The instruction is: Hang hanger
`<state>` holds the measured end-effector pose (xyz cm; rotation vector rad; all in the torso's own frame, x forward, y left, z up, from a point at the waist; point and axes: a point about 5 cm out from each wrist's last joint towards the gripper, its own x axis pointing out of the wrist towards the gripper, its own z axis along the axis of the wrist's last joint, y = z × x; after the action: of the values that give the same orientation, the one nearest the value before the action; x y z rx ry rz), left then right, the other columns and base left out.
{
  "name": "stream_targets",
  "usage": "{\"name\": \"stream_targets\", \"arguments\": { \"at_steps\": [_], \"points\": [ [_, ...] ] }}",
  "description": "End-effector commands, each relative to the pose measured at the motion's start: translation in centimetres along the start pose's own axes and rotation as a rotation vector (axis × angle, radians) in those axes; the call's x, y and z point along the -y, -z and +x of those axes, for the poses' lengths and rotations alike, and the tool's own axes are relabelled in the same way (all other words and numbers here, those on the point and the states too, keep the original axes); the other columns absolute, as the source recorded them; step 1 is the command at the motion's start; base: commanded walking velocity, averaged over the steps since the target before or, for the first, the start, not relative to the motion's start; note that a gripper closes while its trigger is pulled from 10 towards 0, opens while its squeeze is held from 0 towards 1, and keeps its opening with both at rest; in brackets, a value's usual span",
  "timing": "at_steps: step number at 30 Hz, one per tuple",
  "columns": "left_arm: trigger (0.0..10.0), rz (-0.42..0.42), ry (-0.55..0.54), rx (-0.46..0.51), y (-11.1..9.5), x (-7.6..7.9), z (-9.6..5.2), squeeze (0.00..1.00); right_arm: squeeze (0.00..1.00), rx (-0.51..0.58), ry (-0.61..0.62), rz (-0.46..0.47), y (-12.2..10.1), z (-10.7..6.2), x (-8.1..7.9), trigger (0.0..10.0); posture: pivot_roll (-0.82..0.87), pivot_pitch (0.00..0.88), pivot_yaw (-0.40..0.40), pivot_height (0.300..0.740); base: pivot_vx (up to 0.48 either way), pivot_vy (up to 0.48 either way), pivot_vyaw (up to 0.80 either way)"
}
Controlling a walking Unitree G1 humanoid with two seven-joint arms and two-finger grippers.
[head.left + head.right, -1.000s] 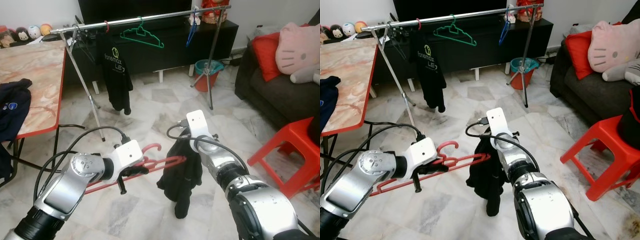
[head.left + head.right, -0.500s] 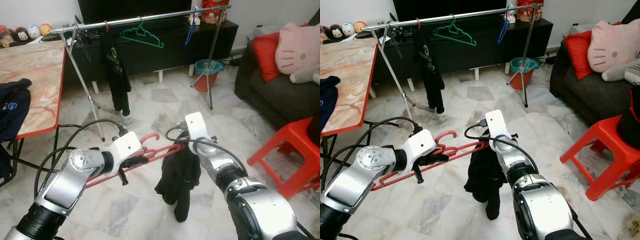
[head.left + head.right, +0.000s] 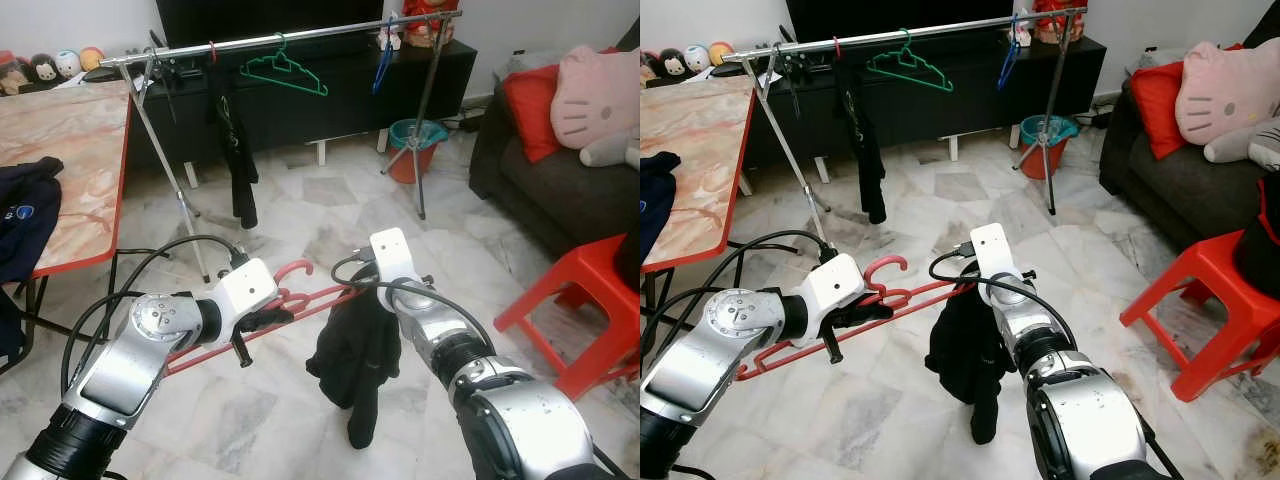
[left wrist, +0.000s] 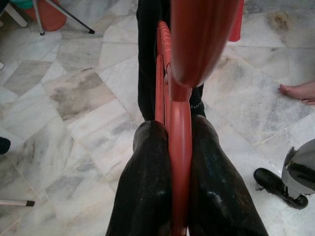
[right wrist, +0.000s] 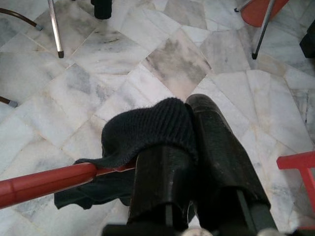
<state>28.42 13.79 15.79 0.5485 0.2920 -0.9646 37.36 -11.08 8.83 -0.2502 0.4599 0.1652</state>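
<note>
Two grippers on one red plastic hanger point(image 3: 262, 325) here, held high over the veiny marble floor point(image 3: 330, 195). The left gripper point(image 4: 173, 162) has its rounded black fingers pinched on the hanger's thin ribbed bar near the hook. The right gripper point(image 5: 183, 147) is clamped on the knit edge of a black garment point(image 3: 352, 365) at the hanger's far end, cloth drooping in a lumpy bunch. The steel clothes rail point(image 3: 290, 38) stands well apart behind.

A home living room: dark sofa point(image 3: 520, 150) with plush cushions, marble floor point(image 3: 330, 200), clothes rail point(image 3: 300, 35).
</note>
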Motion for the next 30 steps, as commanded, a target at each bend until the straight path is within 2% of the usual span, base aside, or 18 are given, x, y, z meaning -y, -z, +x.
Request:
{"name": "stream_targets", "arguments": {
  "at_steps": [1, 20, 30],
  "points": [
    [10.0, 0.008, -0.023, 0.010, -0.3, -0.3, -0.4, 0.00, 0.00, 0.019, -0.006, -0.008, -0.4, 0.0, -0.3, 10.0, 0.11, 0.000, -0.017, 0.740, 0.000, 0.000, 0.00],
    [10.0, 0.007, -0.060, -0.072, 0.8, -0.6, -0.3, 0.00, 0.00, 0.022, -0.005, 0.001, -0.6, 0.0, -0.3, 10.0, 0.11, 0.000, -0.017, 0.740, 0.000, 0.000, 0.00],
    [10.0, -0.002, -0.021, -0.046, 0.3, 0.1, 0.2, 0.00, 0.00, 0.052, -0.034, 0.021, -1.6, 0.0, -1.0, 10.0, 0.11, 0.000, -0.015, 0.740, 0.000, 0.000, 0.00]
  ]
}}
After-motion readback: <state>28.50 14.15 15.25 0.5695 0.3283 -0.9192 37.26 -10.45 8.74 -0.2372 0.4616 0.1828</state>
